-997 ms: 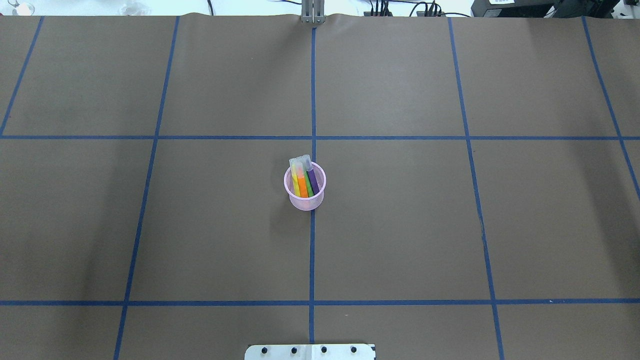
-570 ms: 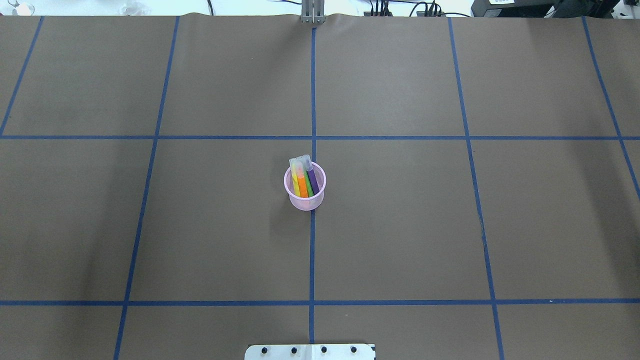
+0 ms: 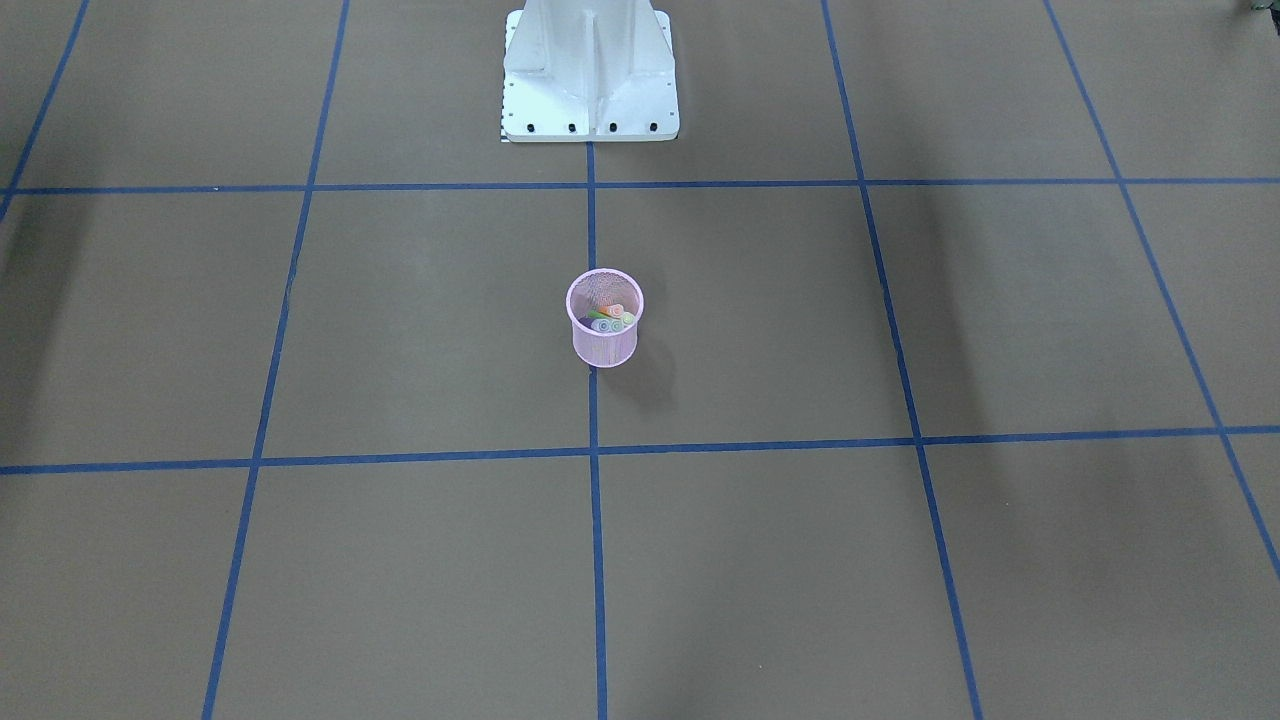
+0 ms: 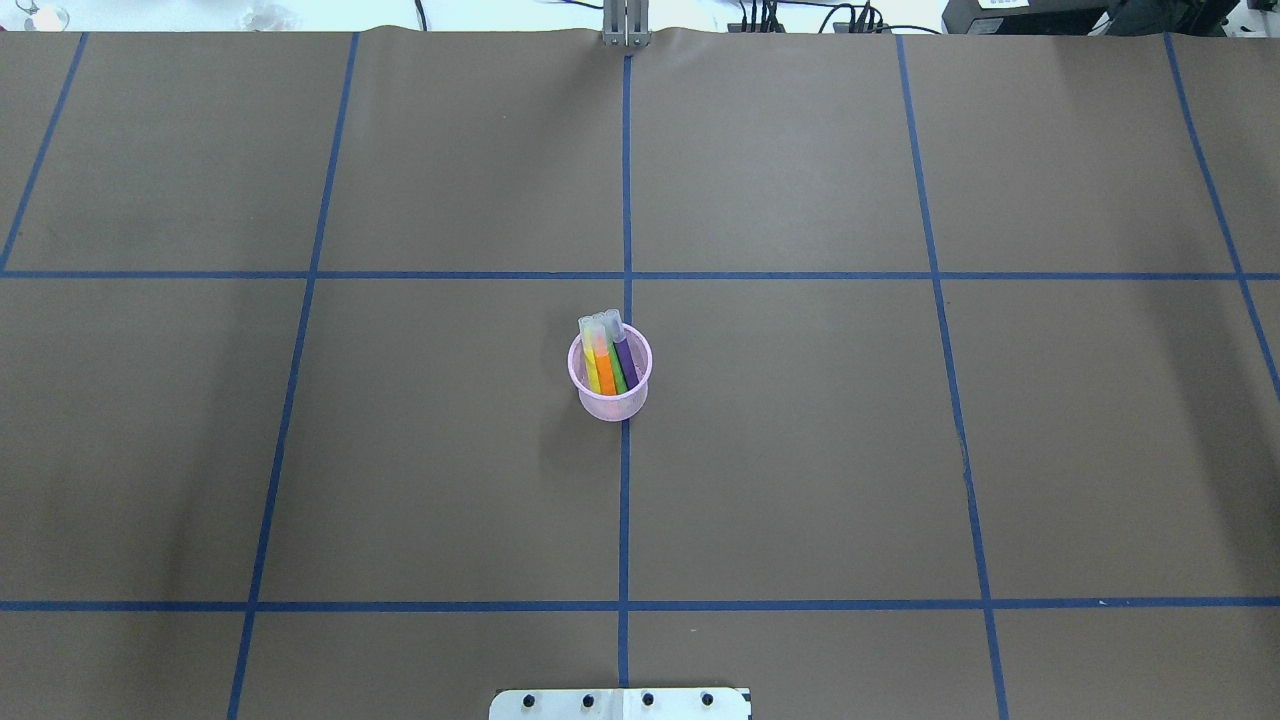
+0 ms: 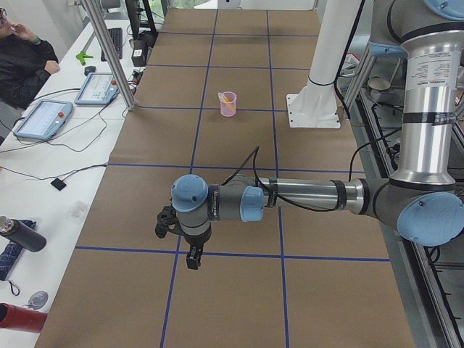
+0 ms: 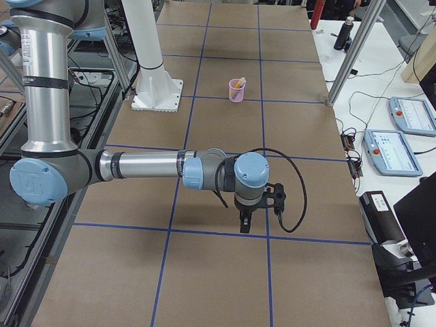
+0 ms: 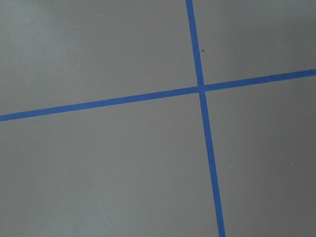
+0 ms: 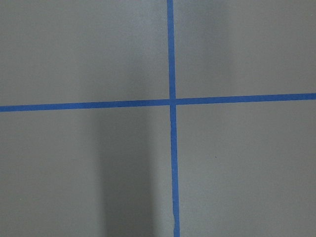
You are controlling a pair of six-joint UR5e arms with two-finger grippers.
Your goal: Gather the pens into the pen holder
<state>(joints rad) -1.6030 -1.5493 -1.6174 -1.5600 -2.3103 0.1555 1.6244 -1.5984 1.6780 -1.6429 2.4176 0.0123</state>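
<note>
The pink mesh pen holder (image 4: 611,402) stands upright at the table's centre, on a blue tape line; it also shows in the front view (image 3: 604,346). In it lean the yellow pen (image 4: 590,367), orange pen (image 4: 604,371), green pen (image 4: 617,374) and purple pen (image 4: 627,358), pale caps up over the far rim. The left gripper (image 5: 192,257) hangs over the table's left end, far from the cup. The right gripper (image 6: 244,225) hangs over the right end. Both show only in side views; I cannot tell whether they are open or shut. The wrist views show only paper and tape.
Brown paper with a blue tape grid (image 4: 625,275) covers the table. The white robot base (image 3: 589,70) stands at the near edge. Tablets (image 5: 42,118) and cables lie on a side bench; an operator (image 5: 22,61) sits there.
</note>
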